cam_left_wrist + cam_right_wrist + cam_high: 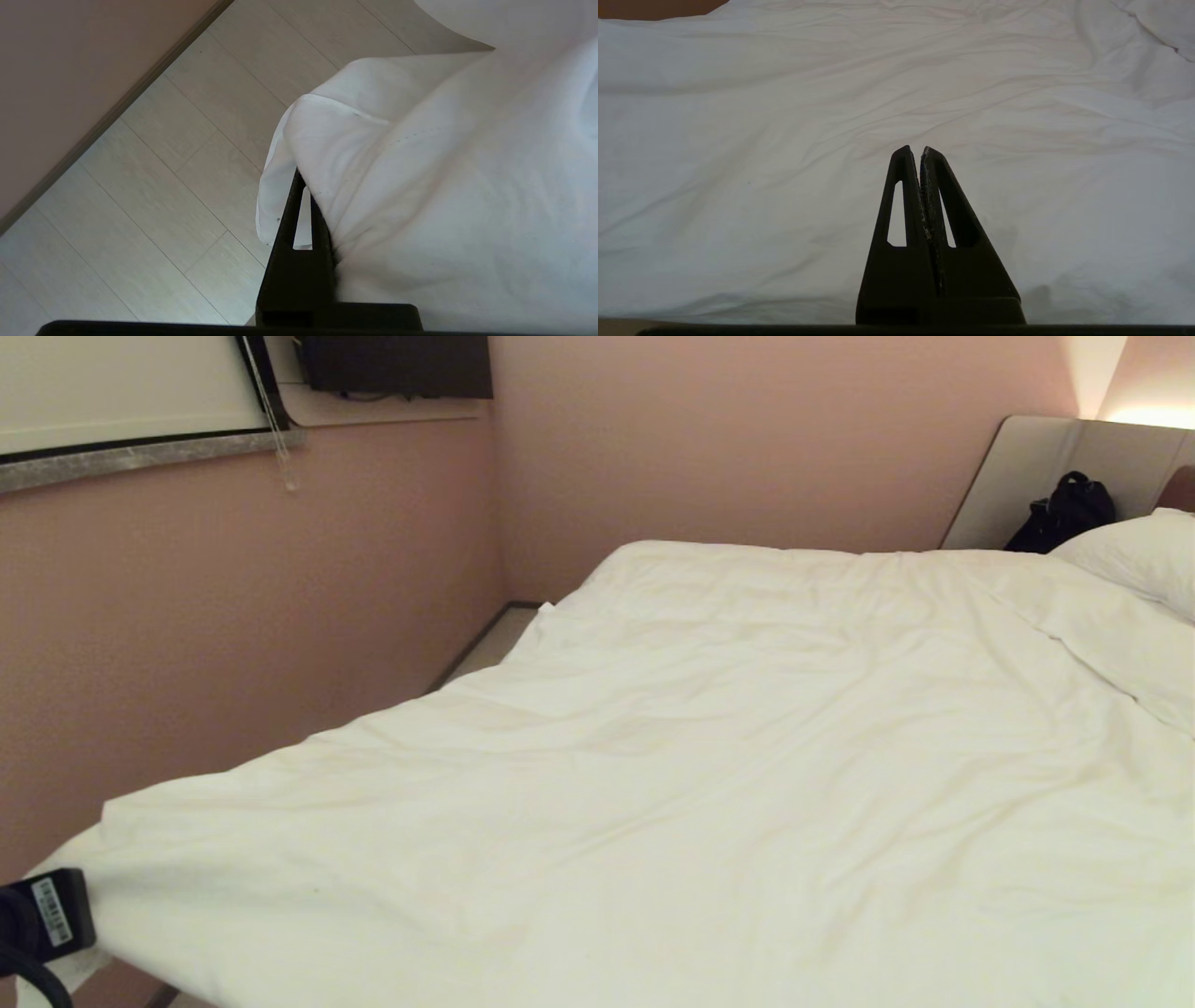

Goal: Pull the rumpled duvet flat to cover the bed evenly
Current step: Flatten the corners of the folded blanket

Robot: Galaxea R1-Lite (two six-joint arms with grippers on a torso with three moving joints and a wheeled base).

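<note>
The white duvet (709,775) lies spread over the bed (1036,467), softly wrinkled, and hides the mattress. Its near left corner (327,135) hangs out past the bed over the floor. My left gripper (301,179) is shut on that corner; one black finger (289,219) shows and the cloth drapes over the other. In the head view only the left wrist (47,915) shows, at the bottom left edge under the duvet's corner. My right gripper (917,149) is shut on nothing and points across the duvet (784,163) from the near side.
A white pillow (1139,555) and a black bag (1064,513) sit at the headboard on the right. A pink wall (233,616) runs close along the bed's left side, with a narrow strip of pale floor (154,196) between. A window with a cord (275,420) is above.
</note>
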